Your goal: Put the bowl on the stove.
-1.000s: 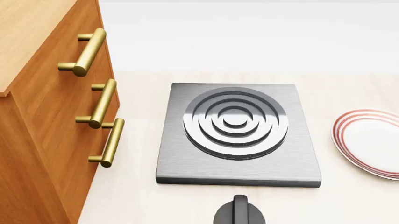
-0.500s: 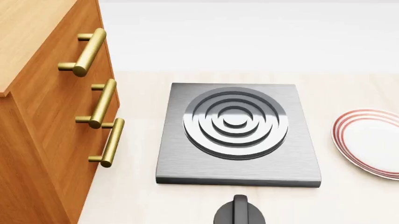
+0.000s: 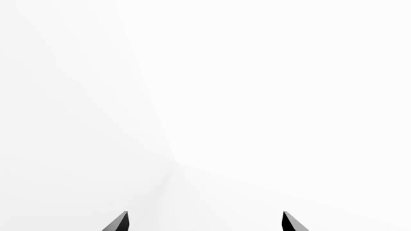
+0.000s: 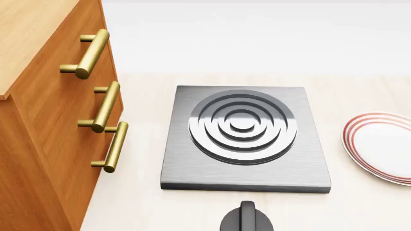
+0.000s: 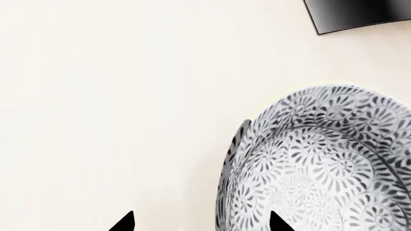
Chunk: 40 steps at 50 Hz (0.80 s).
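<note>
While beside stove (image 4: 244,139): cabinet (image 4: 45,120); plate (image 4: 382,147); knob (image 4: 247,219)

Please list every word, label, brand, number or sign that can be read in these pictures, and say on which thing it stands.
There are none: no view shows any readable text.
The stove and the knob carry no markings.
The plate has only red rings, and the bowl only a grey-blue floral pattern.
The drawer fronts with brass handles bear no label.
The left wrist view shows only a blank white surface.
</note>
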### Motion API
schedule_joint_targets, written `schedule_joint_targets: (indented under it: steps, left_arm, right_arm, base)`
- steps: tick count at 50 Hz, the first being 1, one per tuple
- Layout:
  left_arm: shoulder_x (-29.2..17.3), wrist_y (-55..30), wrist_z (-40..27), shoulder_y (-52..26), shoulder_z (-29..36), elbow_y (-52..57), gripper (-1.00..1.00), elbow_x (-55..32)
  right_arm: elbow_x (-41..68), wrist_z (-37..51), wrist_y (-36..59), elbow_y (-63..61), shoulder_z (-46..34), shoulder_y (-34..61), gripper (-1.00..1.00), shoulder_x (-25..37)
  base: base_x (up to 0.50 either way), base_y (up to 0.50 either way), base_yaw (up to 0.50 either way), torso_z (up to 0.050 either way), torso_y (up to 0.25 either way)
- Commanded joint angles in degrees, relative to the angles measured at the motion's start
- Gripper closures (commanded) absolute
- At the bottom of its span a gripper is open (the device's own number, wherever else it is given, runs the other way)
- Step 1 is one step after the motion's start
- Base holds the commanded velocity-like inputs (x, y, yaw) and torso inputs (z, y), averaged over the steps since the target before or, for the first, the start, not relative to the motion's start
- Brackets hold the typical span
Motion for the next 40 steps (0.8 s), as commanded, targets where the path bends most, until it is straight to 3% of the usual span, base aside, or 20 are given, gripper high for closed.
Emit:
schedule_joint_targets:
  steps: [1, 8, 9, 30, 40]
  left_arm:
    - [0.89, -1.10, 0.50, -0.09, -0.88, -0.17, -1.00, 1.90]
    - [0.82, -1.05, 0.38, -0.11, -0.77, -0.23, -1.00, 2.04]
    - [0.82, -1.01, 0.35, -0.10, -0.80, -0.24, -1.00, 1.93]
    - [0.47, -0.92, -0.04, 0.00, -0.75, -0.24, -1.00, 1.96]
    - [0.50, -0.60, -0.12, 0.08, -0.75, -0.76, -1.00, 1.95]
  right_arm:
    - [-0.91, -0.89, -0.89, -0.23, 1.89, -2.36, -1.00, -1.50]
    - [-1.34, -0.72, -1.48, -0.12, 1.79, -2.89, -1.00, -1.52]
    - [-1.55, -0.83, -1.83, -0.22, 1.61, -3.13, 1.00, -1.46]
    - [-2.07, -0.04, -2.53, -2.76, 2.46, -5.80, 1.00, -0.36]
    - [-1.37, -2.55, -2.28, -7.67, 1.10, -4.00, 1.00, 3.34]
  base:
    - [0.00, 0.00, 0.00, 0.000, 0.000]
    - [0.00, 0.00, 0.00, 0.000, 0.000]
    - [0.00, 0.00, 0.00, 0.000, 0.000]
    - [0.00, 0.00, 0.00, 0.000, 0.000]
    - [0.00, 0.00, 0.00, 0.000, 0.000]
